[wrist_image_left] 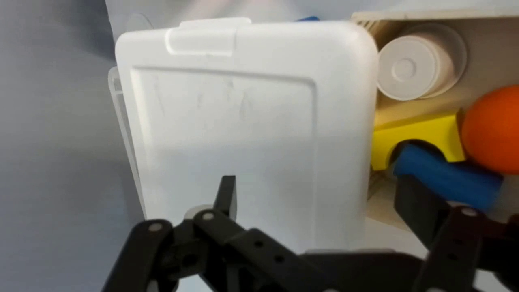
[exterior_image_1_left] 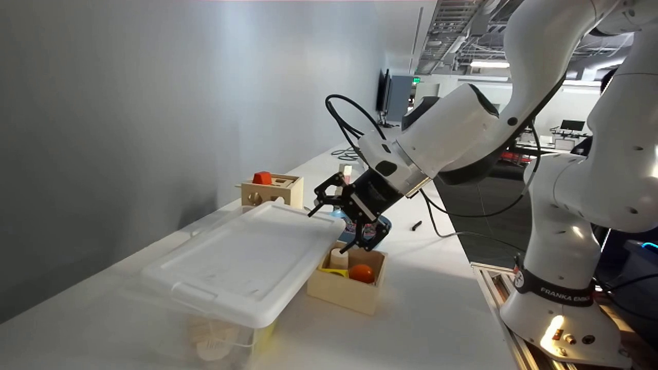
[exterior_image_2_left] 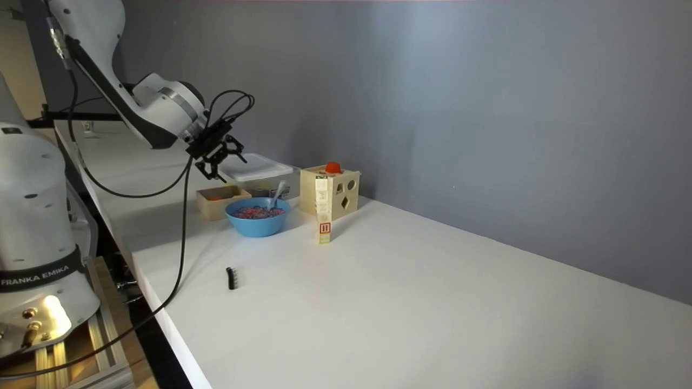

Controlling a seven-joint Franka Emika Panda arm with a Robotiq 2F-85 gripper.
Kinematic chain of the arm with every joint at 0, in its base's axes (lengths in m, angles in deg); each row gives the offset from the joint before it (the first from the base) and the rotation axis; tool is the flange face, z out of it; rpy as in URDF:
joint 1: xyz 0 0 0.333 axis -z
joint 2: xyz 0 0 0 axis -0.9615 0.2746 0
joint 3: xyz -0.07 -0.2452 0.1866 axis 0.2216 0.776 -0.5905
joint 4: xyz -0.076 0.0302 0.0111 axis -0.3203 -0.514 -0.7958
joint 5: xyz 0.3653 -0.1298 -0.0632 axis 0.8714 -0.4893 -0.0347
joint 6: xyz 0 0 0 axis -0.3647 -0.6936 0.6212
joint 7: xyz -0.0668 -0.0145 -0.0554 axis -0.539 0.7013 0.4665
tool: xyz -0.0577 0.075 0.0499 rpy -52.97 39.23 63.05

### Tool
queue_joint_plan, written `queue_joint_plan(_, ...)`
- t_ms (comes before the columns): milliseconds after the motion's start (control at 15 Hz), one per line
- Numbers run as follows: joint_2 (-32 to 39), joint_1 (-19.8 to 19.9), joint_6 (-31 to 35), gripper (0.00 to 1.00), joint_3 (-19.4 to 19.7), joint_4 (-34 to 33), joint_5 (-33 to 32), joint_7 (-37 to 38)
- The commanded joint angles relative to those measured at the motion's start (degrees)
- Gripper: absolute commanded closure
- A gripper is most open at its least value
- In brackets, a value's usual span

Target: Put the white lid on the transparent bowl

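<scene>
The white lid (exterior_image_1_left: 252,246) lies across the top of the transparent bowl (exterior_image_1_left: 231,341), a clear tub with things inside. Both also show in an exterior view, the lid (exterior_image_2_left: 253,168) over the tub (exterior_image_2_left: 292,182). In the wrist view the lid (wrist_image_left: 239,117) is shifted sideways, and the tub's rim (wrist_image_left: 125,125) sticks out along the wall side. How the lid's other edges sit is hidden. My gripper (exterior_image_1_left: 327,232) is open and empty, with its fingers apart at the lid's edge beside the wooden box. In the wrist view its fingers (wrist_image_left: 316,182) straddle that edge.
An open wooden box (exterior_image_1_left: 342,293) with a red-orange ball and blocks stands close beside the tub. A blue bowl (exterior_image_2_left: 257,224) of coloured bits, a wooden shape box (exterior_image_2_left: 311,192) and a stack of blocks (exterior_image_2_left: 323,216) stand nearby. A grey wall (exterior_image_1_left: 128,128) runs behind.
</scene>
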Motion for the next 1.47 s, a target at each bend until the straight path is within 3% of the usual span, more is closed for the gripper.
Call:
queue_joint_plan(0,3.5,0.71,1.96,0.0,3.23,0.03,9.24,-11.4)
queue_joint_plan(400,3.79,-2.12,0.71,0.0,6.16,-0.66,24.01,-24.27)
queue_joint_plan(800,2.0,-7.97,-2.2,0.0,7.16,-1.43,38.05,-34.89)
queue_joint_plan(1400,4.57,-10.08,-9.89,0.0,7.32,-8.15,44.24,-43.28)
